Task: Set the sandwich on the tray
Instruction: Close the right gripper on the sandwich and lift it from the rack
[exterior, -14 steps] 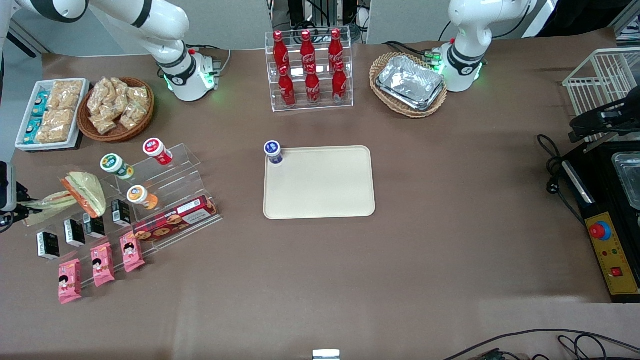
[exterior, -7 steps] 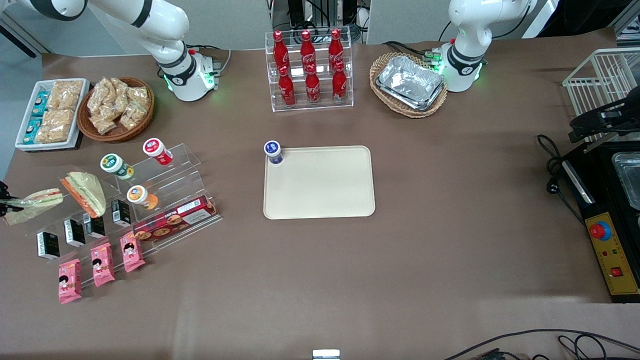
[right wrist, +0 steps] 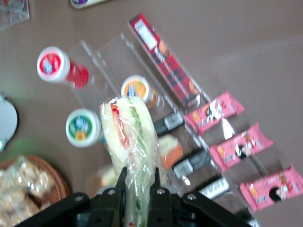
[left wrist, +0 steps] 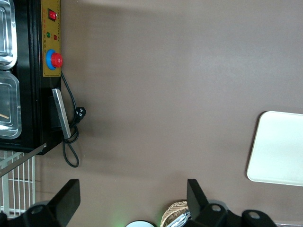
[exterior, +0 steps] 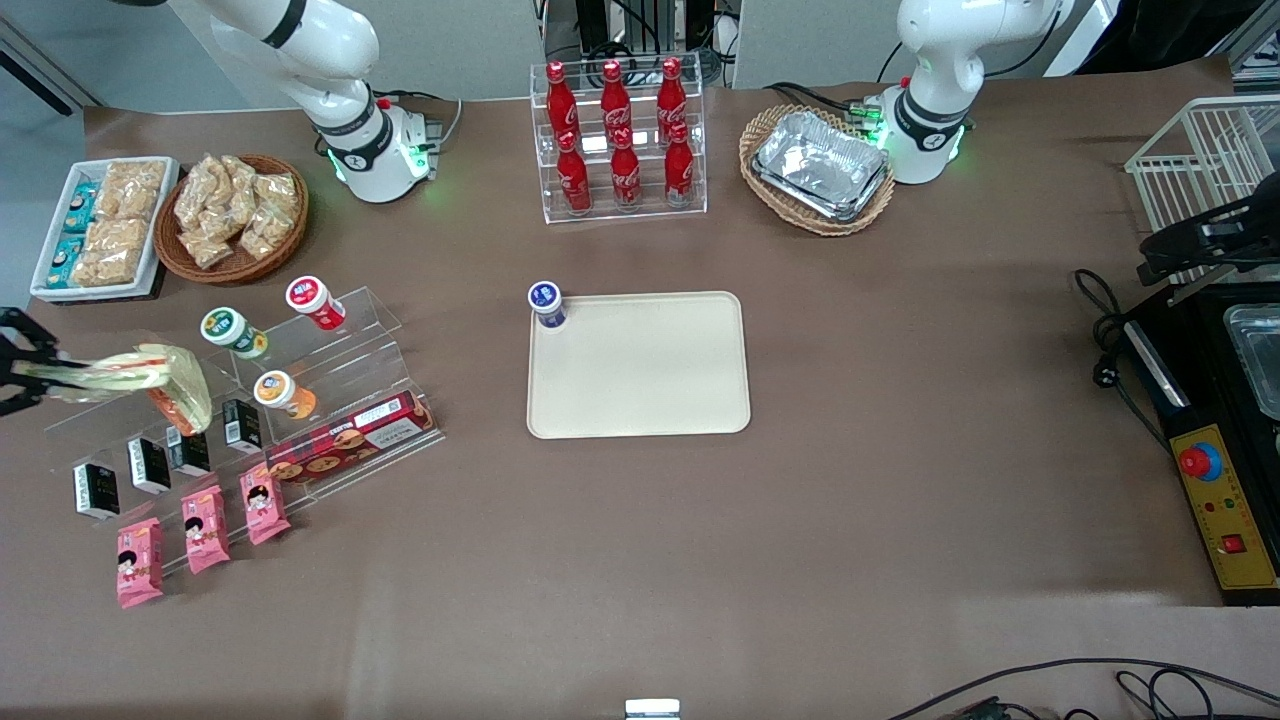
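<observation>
My right gripper (exterior: 38, 367) hangs at the working arm's end of the table, shut on a wrapped sandwich (exterior: 112, 371) held above the table beside the clear acrylic stand (exterior: 330, 400). In the right wrist view the black fingers (right wrist: 121, 183) pinch the plastic-wrapped wedge (right wrist: 132, 142), pale bread with red and green filling. A second sandwich (exterior: 182, 398) lies on the stand, partly under the held one. The cream-beige tray (exterior: 650, 370) lies flat mid-table, well away from the gripper; a purple-lidded cup (exterior: 547, 303) stands on its corner. The tray's edge (left wrist: 279, 146) also shows in the left wrist view.
The stand holds lidded cups (exterior: 232, 332), a red biscuit box (exterior: 350, 440), small black cartons (exterior: 150, 465) and pink packets (exterior: 205, 515). A snack basket (exterior: 235, 215), white snack tray (exterior: 100, 228), cola rack (exterior: 620, 140) and foil trays (exterior: 820, 165) sit farther back.
The gripper has carried the held sandwich toward the acrylic stand, so it now overlaps the second sandwich.
</observation>
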Available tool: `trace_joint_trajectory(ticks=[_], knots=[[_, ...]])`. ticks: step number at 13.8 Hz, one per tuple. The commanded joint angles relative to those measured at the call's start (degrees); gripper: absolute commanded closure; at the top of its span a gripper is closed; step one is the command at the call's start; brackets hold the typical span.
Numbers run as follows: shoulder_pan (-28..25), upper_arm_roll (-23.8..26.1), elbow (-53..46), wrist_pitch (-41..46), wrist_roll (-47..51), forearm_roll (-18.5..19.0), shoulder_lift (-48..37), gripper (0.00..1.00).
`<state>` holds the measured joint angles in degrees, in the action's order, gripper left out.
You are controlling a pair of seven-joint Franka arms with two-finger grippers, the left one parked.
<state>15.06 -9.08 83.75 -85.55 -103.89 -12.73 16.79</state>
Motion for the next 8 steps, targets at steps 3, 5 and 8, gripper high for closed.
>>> trace_joint_trajectory(ticks=[3, 5, 8], knots=[[-7.31, 4.95, 0.10, 3.37, 22.11, -1.24, -4.22, 0.82], [-12.49, 5.04, 0.36, 3.99, 28.97, -1.24, -4.75, 0.82], [-20.31, 5.04, 0.45, 2.42, 37.85, -1.33, -4.66, 0.82]])
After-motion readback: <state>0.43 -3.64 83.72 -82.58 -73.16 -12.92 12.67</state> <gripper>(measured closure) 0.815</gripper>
